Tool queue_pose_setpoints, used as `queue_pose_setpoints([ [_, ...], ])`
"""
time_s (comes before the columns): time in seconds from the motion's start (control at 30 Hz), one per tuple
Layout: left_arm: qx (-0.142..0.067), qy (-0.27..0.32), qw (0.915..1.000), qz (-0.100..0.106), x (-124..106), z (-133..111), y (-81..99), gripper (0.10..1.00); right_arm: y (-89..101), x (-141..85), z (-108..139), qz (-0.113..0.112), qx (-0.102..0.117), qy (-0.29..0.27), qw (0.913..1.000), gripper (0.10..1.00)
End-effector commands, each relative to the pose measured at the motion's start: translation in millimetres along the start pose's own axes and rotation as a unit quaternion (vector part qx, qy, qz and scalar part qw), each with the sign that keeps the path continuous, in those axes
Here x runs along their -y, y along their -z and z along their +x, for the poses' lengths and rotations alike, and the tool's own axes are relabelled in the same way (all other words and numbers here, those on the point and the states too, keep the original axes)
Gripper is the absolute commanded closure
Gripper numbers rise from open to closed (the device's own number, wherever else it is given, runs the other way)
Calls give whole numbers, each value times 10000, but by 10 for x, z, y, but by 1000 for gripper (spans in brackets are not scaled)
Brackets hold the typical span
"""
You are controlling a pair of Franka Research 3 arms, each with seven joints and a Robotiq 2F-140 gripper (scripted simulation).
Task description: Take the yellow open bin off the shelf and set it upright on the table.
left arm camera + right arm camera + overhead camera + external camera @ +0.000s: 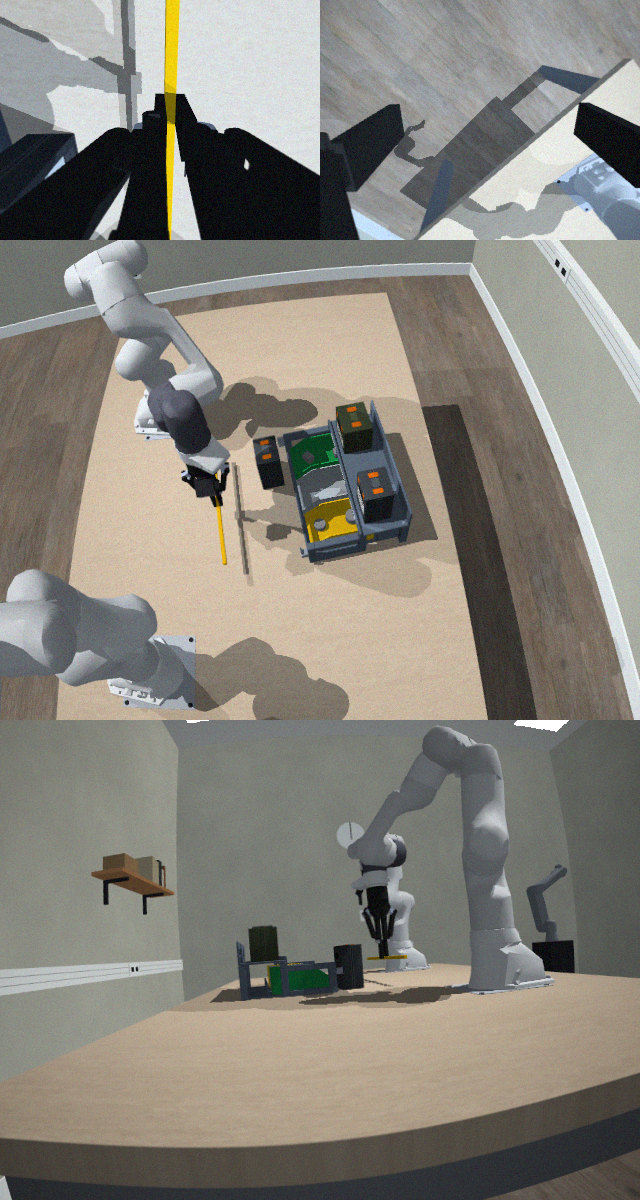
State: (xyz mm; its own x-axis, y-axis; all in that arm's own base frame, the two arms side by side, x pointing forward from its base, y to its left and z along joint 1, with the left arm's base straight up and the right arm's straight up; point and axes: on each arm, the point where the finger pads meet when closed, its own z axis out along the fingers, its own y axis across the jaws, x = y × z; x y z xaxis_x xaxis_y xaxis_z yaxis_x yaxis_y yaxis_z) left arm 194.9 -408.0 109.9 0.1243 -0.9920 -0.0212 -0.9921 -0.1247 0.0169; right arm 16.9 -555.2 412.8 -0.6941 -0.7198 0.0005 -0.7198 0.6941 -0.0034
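The yellow open bin [336, 529] stands in the near end of the grey-blue shelf [369, 462] [283, 980], with round grey parts inside. A grey bin [321, 478] with light parts and a green bin [315, 447] [307, 979] with a part stand beside it in the same row. My left gripper [217, 499] [383, 955] [169, 108] is shut on a thin yellow bar [222, 539] [400, 957] [172, 45], held above the table on the arms' side of the shelf. My right gripper [489, 119] is open and empty, over the table edge and floor; it is outside the top view.
A black box [271, 472] [348, 968] [45, 155] with orange marks stands on the table between the left gripper and the shelf, close to the shelf's front. A dark green box [356, 438] [263, 943] and another black box [376, 500] stand on the shelf's rear part, behind the bins.
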Motion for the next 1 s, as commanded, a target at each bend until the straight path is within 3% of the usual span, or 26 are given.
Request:
queue_pose_setpoints([
  [0.0,-107,88,9999,84,51,80,-61,999,1,0,0,1,-1,0,10000,98],
  [0.4,-107,88,9999,84,56,87,-373,999,1,0,0,1,-1,0,10000,98],
  [0.97,-107,88,9999,84,60,92,-616,999,1,0,0,1,-1,0,10000,98],
])
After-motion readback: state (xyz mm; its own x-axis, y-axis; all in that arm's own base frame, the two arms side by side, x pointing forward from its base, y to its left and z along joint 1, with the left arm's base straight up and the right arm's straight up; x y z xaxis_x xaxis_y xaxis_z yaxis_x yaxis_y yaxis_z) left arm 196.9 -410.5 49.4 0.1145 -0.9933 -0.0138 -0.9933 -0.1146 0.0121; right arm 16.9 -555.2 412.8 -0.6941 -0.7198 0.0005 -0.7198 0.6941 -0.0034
